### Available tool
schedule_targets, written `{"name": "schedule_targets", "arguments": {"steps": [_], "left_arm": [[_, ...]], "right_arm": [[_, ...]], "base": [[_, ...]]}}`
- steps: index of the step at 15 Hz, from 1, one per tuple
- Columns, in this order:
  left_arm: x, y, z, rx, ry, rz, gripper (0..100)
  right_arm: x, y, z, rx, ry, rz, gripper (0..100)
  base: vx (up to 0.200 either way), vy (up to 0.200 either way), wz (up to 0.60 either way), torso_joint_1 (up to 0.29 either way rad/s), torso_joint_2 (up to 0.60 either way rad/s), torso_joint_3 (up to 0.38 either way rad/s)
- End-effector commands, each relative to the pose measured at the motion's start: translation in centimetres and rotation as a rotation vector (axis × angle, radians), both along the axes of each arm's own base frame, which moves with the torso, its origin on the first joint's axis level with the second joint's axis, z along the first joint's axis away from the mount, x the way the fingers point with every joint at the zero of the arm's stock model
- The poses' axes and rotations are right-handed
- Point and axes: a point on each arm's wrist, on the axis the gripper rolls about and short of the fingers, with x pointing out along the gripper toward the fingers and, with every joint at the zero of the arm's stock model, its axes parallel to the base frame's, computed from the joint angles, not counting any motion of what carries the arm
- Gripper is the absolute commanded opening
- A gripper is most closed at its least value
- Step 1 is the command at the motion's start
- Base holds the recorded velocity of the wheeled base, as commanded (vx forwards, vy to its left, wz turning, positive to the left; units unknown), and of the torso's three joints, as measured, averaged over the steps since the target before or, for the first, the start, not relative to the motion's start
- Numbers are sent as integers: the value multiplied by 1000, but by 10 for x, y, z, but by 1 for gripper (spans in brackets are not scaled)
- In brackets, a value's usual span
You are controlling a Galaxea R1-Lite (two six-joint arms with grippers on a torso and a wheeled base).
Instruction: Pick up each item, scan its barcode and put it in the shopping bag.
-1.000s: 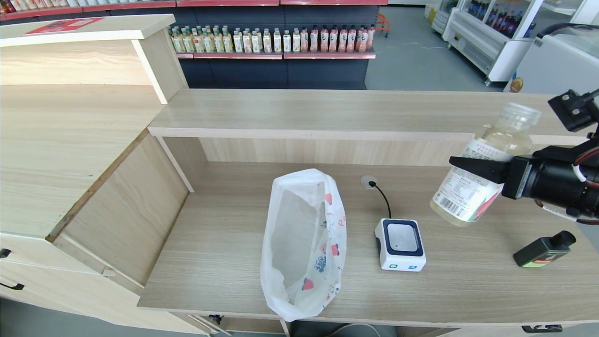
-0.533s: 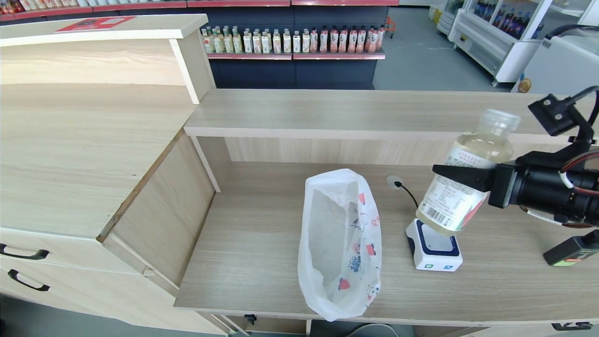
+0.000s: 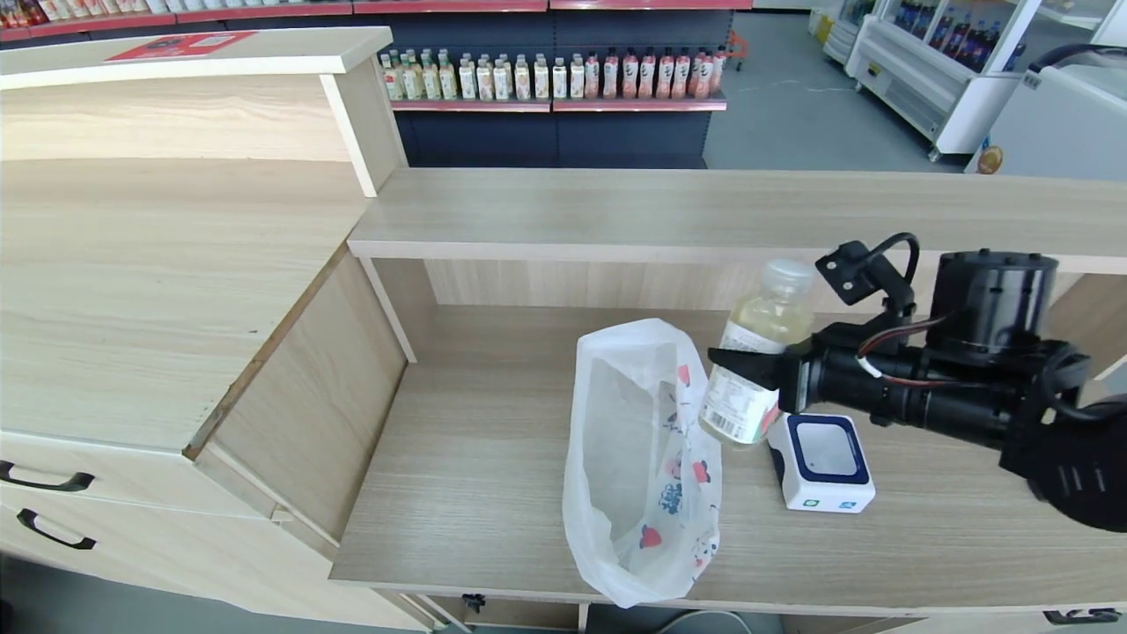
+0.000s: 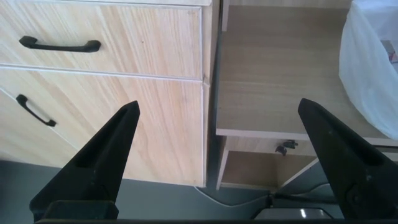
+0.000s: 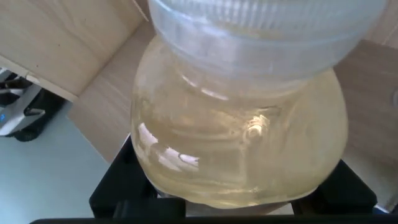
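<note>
In the right gripper (image 3: 747,370), clamped around its middle, your bottle (image 3: 764,319) hangs nearly upright, held there so the barcode label is bare below the fingers. The scanner (image 3: 823,458) lies just below and back toward the wrist, while the bag (image 3: 647,458) gapes just ahead of the fingertips, so I judge you are on the bagging step. Your left gripper (image 4: 217,155), spread wide and empty, hangs off the edge of the counter (image 4: 280,93) by 2 drawers (image 4: 106,68).

readable text: none | bottle (image 3: 738,409): label print too small
</note>
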Motion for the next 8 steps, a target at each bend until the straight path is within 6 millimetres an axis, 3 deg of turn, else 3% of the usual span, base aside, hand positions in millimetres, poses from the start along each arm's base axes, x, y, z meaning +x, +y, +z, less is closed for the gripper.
{"name": "schedule_targets", "arguments": {"steps": [1,4,5,8], "left_arm": [[0,0,0,0,1,0,100],[0,0,0,0,0,0,100],[0,0,0,0,0,0,100],[0,0,0,1,0,0,100]], "right_arm": [[30,30,-61,-47,73,59,0],[50,58,-85,-74,68,109,0],[68,67,-103,-107,4,120,0],[89,82,-120,-158,-86,147,0]], "base": [[0,0,0,0,0,0],[0,0,0,0,0,0],[0,0,0,0,0,0],[0,0,0,0,0,0]]}}
